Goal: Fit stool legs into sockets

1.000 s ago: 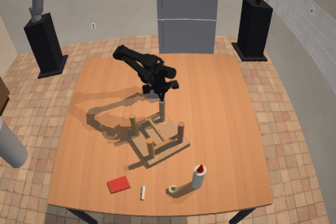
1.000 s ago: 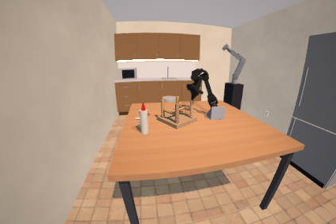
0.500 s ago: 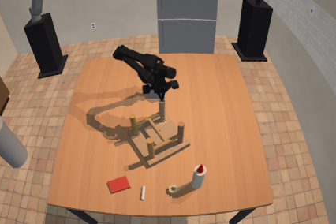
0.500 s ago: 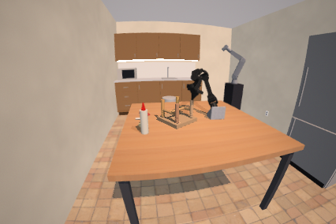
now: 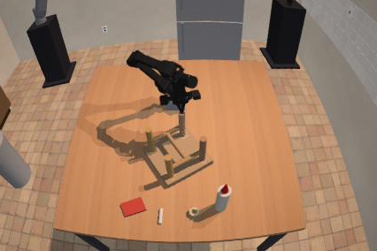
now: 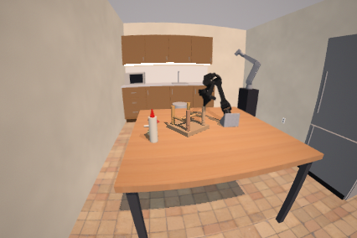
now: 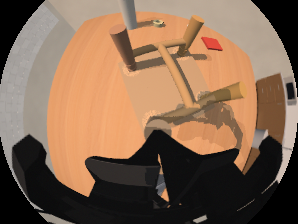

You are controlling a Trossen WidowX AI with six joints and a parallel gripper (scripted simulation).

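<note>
Stool [image 5: 178, 155] is lying upside down on the table [image 5: 253, 133]; at its 12 o'clock, the clenched, empty gripper [image 5: 180, 109] is being held above one leg [image 5: 181, 124].

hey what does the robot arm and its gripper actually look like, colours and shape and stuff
The arm is matte black all over, built of chunky, blocky links with rounded joint housings. It rises from a small pale grey wedge-shaped base. The gripper is black too, a broad body narrowing to two wedge-shaped, tapering fingers. No cables, labels or markings can be made out.
</note>
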